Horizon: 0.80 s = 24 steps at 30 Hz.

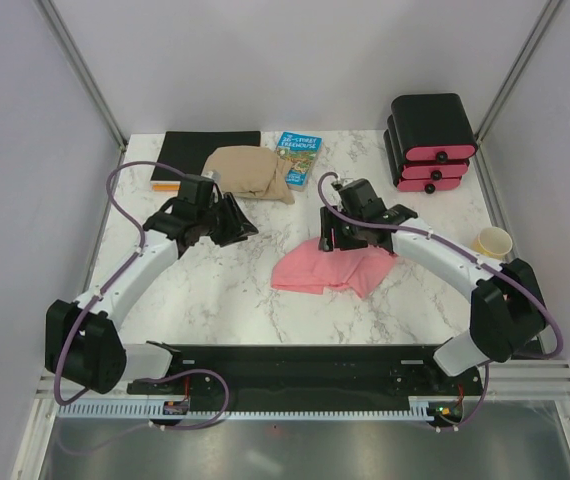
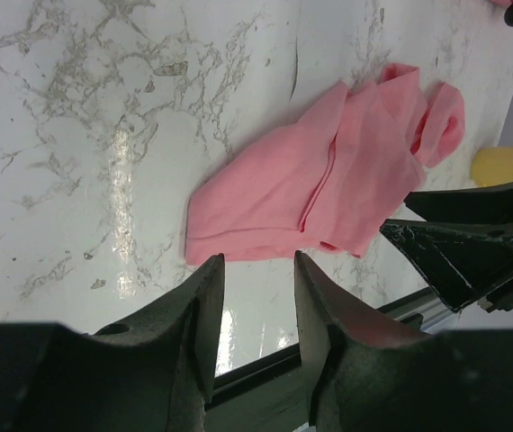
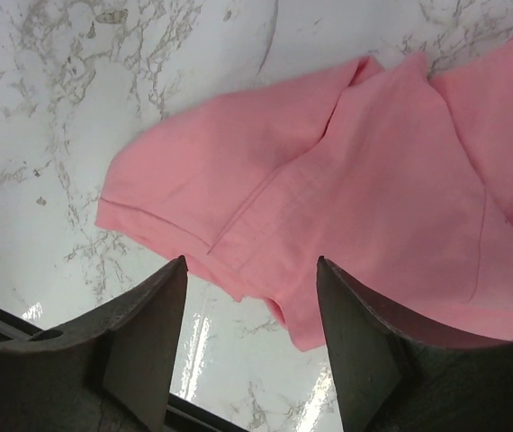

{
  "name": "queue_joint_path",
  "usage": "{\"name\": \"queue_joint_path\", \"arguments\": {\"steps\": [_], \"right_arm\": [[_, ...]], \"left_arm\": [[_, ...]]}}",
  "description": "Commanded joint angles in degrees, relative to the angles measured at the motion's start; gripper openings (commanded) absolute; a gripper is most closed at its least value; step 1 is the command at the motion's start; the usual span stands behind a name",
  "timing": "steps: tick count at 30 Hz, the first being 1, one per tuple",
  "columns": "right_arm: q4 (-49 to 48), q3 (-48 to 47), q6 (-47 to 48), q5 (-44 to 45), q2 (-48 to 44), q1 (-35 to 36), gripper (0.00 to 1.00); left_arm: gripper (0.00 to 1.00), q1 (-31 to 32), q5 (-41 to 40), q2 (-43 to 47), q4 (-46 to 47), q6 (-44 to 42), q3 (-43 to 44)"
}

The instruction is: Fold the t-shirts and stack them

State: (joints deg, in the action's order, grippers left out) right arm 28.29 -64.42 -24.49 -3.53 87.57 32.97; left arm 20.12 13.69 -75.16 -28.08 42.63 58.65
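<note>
- Jaws on both arms stand apart and hold nothing. The left jaws hang over bare tabletop, left of the t-shirt and clear of it. The right jaws sit over its far edge.
- You have the salmon-pink t-shirt lying rumpled and doubled over itself at the centre-right of the tabletop. No proper fold is made yet, so the step in hand looks like taking a first grip to spread it flat.
- Your next move likely calls for lowering the right jaws onto the sleeve hem and pinching only 1 layer. The left jaws would then take the corner nearest them.
- Only the top view shows you the tan cloth bundle beyond the left arm. It may be the stack, but you cannot tell.
- The left wrist and top views show nearly the whole t-shirt outline. Only the right wrist view shows the sleeve seam up close.
</note>
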Motion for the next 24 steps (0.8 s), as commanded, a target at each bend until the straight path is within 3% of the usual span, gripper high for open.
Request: {"name": "queue_joint_path", "arguments": {"steps": [1,11,24], "right_arm": [[2.03,2.55,-2.75,1.16,-0.21,1.74,0.68],[2.64,-2.19,-3.37,3.18,7.87,8.33,0.68],[6.15,-8.17,-3.37,9.42,14.64,10.01,0.67]], "left_arm": [[0.44,0.10,2.04,2.11,2.24,1.14,-0.91],[0.44,0.18,1.69,4.22,2.24,0.87,-3.02],[0.44,0.10,1.42,4.23,2.24,0.08,-3.28]]}}
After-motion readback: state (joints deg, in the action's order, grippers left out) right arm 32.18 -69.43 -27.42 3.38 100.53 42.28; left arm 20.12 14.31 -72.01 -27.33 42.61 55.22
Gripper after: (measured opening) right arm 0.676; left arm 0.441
